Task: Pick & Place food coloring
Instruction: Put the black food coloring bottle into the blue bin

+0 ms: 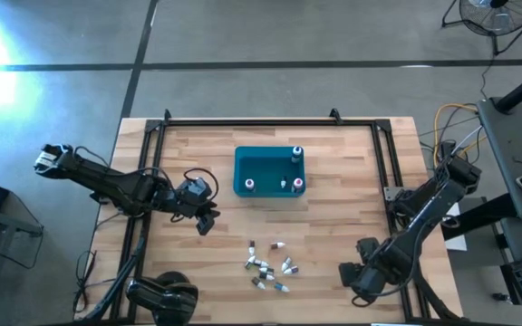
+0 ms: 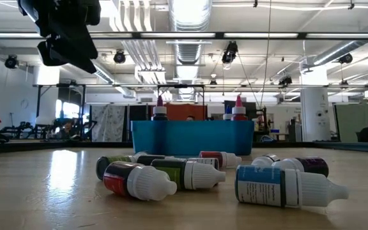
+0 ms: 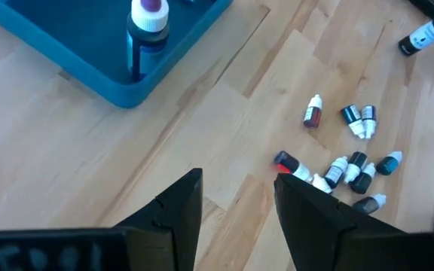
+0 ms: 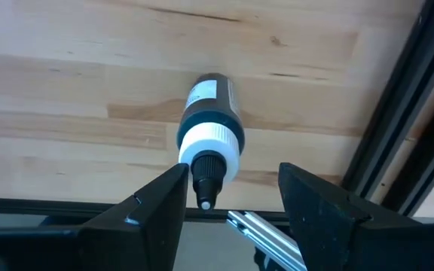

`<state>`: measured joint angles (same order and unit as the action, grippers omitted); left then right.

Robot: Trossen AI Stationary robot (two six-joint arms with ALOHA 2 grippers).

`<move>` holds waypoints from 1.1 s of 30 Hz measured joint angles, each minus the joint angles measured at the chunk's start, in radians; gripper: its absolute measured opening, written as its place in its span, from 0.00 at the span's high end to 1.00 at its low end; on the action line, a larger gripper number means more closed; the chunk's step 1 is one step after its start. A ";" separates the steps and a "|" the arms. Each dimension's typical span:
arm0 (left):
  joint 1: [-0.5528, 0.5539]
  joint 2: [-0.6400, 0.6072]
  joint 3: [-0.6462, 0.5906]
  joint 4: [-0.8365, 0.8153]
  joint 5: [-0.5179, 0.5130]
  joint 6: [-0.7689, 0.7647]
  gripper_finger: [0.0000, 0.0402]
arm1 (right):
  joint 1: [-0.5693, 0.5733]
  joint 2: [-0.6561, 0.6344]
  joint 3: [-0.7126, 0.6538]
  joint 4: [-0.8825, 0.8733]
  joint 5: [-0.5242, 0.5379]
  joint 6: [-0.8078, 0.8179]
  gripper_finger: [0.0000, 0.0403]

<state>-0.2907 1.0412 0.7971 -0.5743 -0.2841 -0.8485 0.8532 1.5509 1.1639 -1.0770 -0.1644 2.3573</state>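
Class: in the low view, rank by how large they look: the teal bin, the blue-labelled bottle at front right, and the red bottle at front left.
1. Teal bin, widest though farthest back.
2. Blue-labelled bottle.
3. Red bottle, clearly smaller; both bottles lie nearest the camera, so their real sizes stay unsure.

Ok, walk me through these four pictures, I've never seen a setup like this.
Two dark robot arms work at a wooden table. One picture looks straight down, one looks level across the tabletop, and one comes from each wrist. The left gripper hangs open beside a teal bin that already holds a few upright bottles. More small food coloring bottles lie in a loose cluster on the wood. The right gripper, open, is near the table's corner with one bottle standing just ahead of its fingers. Neither gripper holds anything.
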 joint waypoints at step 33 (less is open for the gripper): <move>0.000 0.000 -0.001 0.050 0.002 -0.012 0.65 | 0.004 0.077 0.020 0.007 0.031 -0.050 0.51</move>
<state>-0.2905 1.0412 0.7963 -0.5239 -0.2825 -0.8600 0.8574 1.6283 1.1839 -1.0699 -0.1329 2.3074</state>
